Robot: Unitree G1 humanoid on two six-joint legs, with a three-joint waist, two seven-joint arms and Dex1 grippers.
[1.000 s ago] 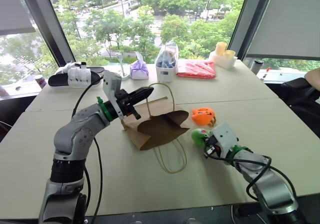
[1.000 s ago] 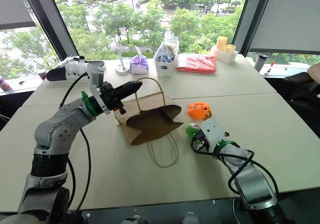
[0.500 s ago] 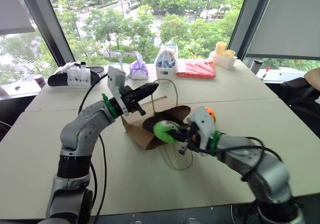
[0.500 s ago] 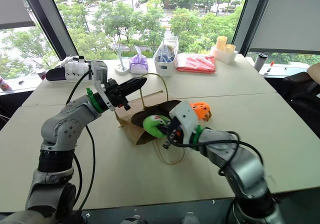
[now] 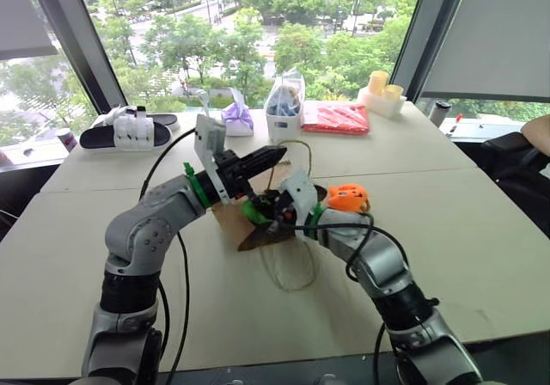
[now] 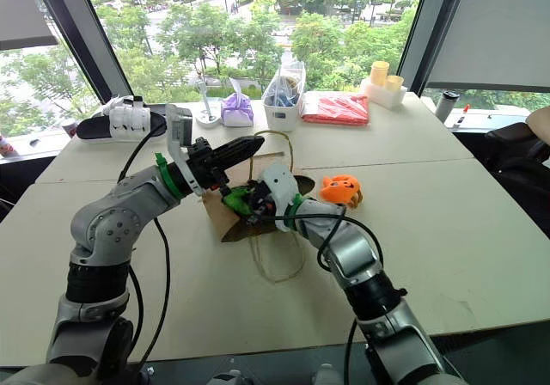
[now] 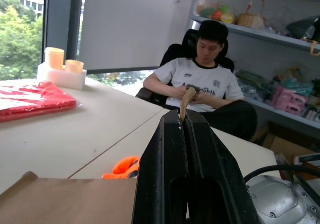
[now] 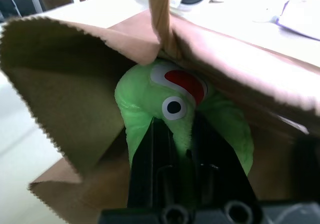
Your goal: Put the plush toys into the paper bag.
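Right gripper (image 8: pixel 172 139), clamped on bright green plush toy (image 8: pixel 185 104), has swung from tabletop (image 5: pixel 481 230) into brown paper bag (image 8: pixel 60 79); left gripper (image 7: pixel 185 115) pinches its cord handle (image 7: pixel 186 100).

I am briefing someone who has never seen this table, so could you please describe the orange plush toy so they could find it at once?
Start at the brown kraft paper bag lying open in the middle of the pale table. Just off the bag's mouth, on the robot's right, sits the small orange plush toy on the bare tabletop. It is the only orange soft thing there; the green plush toy is already inside the bag.
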